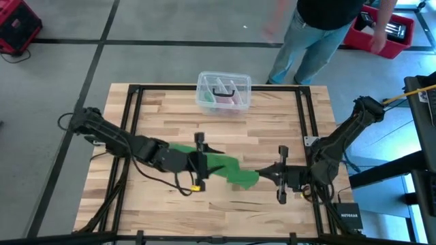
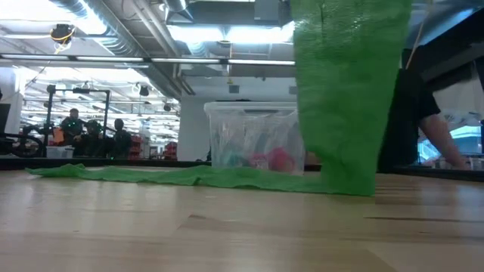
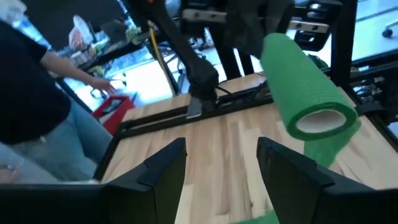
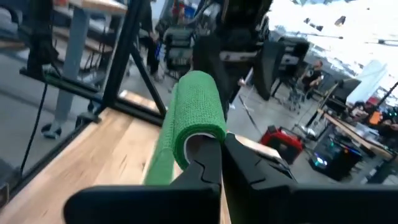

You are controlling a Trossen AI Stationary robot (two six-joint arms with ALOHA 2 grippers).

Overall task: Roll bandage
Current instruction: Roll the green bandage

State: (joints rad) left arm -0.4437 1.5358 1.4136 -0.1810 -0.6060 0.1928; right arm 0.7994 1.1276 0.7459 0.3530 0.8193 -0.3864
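The bandage is a bright green strip, partly wound into a roll (image 3: 311, 93) with a hollow white-lined end. My right gripper (image 4: 219, 155) is shut at that roll and holds it above the table, right of centre (image 1: 244, 178). From the roll a loose length (image 2: 348, 98) hangs down to the tabletop. The remainder (image 2: 151, 174) lies flat on the wood, running toward the table's left. My left gripper (image 3: 221, 146) stands open in the air just left of the roll (image 1: 208, 162), over the flat strip, with nothing between its fingers. My right gripper meets the roll at one open end (image 4: 198, 142), coming level from the table's right side, along the roll's axis. Its own fingers hide whether they pinch the wall or sit in the hollow. The roll is lifted clear, lying about level, with the strip hanging slack below.
A clear plastic box (image 1: 223, 92) with pink and dark items stands at the far middle of the table. Black frame rails (image 1: 136, 88) run around the tabletop. A person (image 1: 320, 27) stands beyond the far edge. Bare wood lies at the near side.
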